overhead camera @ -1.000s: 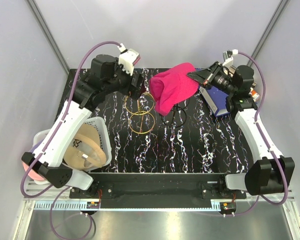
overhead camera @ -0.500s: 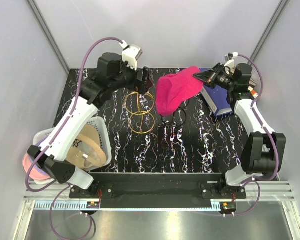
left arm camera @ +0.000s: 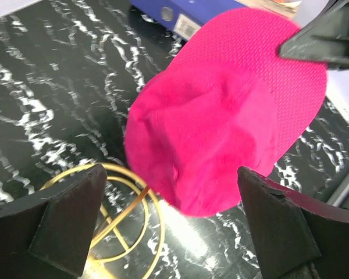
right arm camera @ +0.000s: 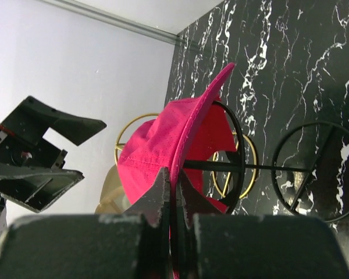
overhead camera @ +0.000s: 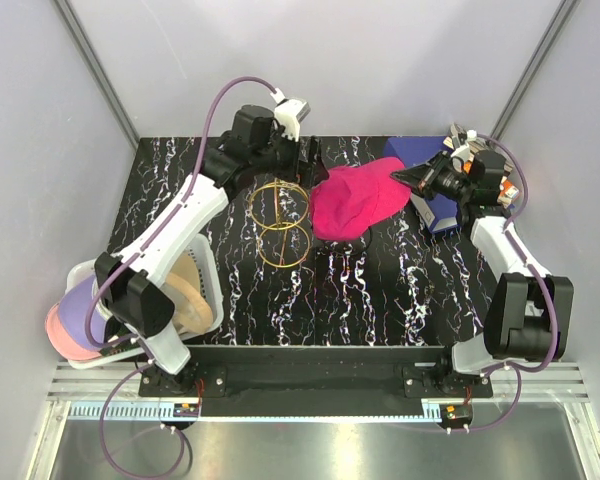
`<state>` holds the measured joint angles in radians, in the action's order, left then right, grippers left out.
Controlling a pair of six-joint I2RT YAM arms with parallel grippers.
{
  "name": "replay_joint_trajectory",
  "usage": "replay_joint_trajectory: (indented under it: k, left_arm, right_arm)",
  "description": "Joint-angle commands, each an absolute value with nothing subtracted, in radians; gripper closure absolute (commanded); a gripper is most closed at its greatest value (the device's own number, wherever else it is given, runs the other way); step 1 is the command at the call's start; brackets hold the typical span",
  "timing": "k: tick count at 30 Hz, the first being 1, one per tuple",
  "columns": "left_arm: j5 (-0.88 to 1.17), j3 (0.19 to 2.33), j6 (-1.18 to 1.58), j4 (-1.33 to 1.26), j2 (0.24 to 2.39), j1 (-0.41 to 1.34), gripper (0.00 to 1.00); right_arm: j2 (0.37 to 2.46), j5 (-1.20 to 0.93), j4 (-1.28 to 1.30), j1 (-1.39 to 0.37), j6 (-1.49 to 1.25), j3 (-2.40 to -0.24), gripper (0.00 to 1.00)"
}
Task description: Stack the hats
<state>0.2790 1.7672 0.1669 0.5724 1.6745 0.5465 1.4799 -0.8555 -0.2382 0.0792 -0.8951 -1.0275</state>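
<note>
The right gripper (right arm camera: 173, 185) is seen clamped tight on the brim edge of the magenta cap (overhead camera: 352, 200), its 2 jaws pressed together on the fabric; the cap is held up at the far middle of the black marbled table (overhead camera: 380, 290), with the crown hanging lower toward the left, over a black wire ring frame (right arm camera: 314, 168); whether the crown rests on that frame cannot be told; the left gripper (overhead camera: 310, 160) is held just beside the crown, spread wide, with nothing gripped; in the left wrist view its 2 fingers (left arm camera: 70, 215) are seen on either side of the crown, apart from it; a gold wire ring frame (overhead camera: 280, 222) stands upright on the table just left of the cap; a blue binder (overhead camera: 438, 208) is seen at the far right, under the right wrist; a tan cap (overhead camera: 188, 300) is held in a white mesh basket (overhead camera: 210, 285) at the near left; a lavender cap (overhead camera: 80, 310) and a light pink cap (overhead camera: 58, 335) are seen at the basket's left end, partly hidden by the left arm; whether they lie inside it cannot be told.
</note>
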Motion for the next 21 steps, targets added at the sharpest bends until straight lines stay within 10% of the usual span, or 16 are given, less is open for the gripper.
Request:
replay_joint_trajectory:
  k: [1, 21]
  left_arm:
    - [0.374, 1.796, 0.219, 0.437, 1.697, 0.548, 0.01]
    - [0.38, 1.743, 0.241, 0.426, 1.773, 0.56, 0.01]
  right_arm:
    - [1.428, -0.858, -0.256, 0.077, -0.853, -1.0, 1.0]
    - [1.474, -0.759, -0.273, 0.106, -0.807, -0.911, 1.0]
